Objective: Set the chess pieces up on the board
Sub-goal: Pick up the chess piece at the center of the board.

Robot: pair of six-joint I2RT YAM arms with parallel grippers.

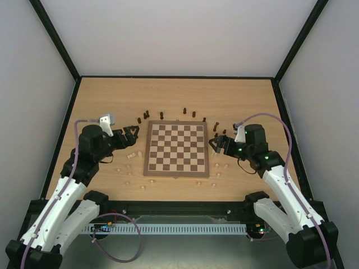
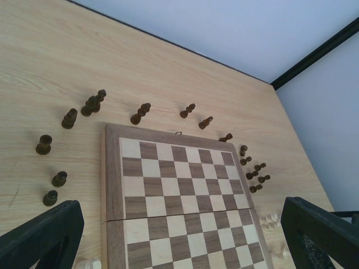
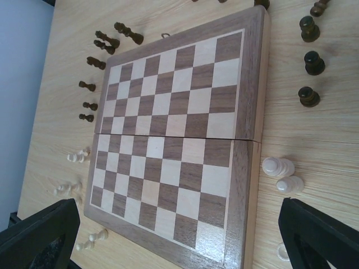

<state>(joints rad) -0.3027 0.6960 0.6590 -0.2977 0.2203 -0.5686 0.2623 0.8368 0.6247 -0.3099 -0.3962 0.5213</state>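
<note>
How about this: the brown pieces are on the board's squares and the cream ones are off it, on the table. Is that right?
Not quite. The brown pieces are off the board too, on the table around its far end, as the left wrist view shows. The cream ones are on the table.

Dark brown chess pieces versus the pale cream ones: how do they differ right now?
Colour: the dark brown turned wooden chess pieces contrast sharply with the light wooden tabletop; the pale cream wooden chess pieces nearly blend in. Position: dark ones ring the far half of the checkered wooden chessboard; cream ones ring its near half. Shared: all sit off the board.
</note>
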